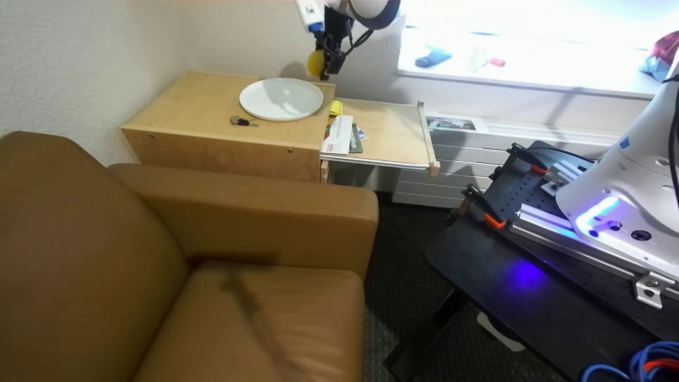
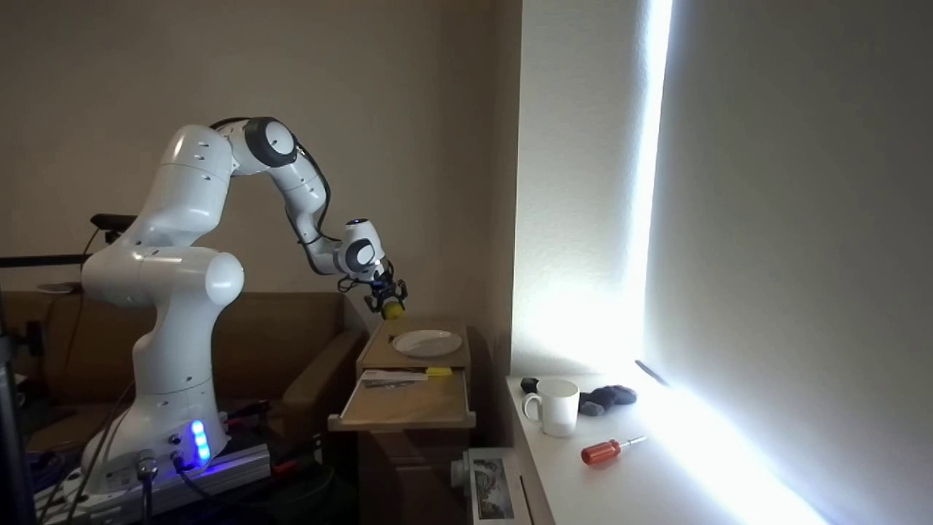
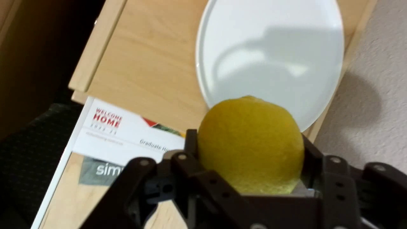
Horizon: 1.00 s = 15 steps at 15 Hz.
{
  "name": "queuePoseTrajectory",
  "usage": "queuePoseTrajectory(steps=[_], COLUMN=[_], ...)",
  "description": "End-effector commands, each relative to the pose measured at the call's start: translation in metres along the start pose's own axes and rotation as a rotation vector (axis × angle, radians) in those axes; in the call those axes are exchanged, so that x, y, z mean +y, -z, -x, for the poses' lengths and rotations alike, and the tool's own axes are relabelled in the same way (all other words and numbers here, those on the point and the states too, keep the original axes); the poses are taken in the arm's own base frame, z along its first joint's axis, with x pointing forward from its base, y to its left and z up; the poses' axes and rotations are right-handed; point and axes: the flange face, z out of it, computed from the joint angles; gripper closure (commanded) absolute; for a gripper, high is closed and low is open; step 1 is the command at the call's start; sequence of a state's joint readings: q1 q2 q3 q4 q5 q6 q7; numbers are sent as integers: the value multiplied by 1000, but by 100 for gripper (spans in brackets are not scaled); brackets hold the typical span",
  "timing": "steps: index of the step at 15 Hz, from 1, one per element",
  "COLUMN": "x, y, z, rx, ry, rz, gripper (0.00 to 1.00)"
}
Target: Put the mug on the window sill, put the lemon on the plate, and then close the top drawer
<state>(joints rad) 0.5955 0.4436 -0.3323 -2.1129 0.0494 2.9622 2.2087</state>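
Lemon (image 3: 249, 146) between the fingers (image 3: 191, 141), gripped at both sides, held aloft

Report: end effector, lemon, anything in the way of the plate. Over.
End effector shut on lemon, held in the air. Plate: nothing seen in the way, what looks like a key beside it. Mug on window sill; top drawer open.
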Motion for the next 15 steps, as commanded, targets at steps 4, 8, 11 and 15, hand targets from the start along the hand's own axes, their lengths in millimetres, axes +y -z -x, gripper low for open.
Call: queuePoseTrajectory(steps=[4, 8, 11, 15], x=[-28, -33, -41, -48], y=[5, -23, -56, -89], z=[32, 28, 39, 60], rx=[-29, 31, 87, 115], ry=[-38, -50, -113, -208], rz=[-33, -54, -73, -45], gripper=[28, 53, 53, 53])
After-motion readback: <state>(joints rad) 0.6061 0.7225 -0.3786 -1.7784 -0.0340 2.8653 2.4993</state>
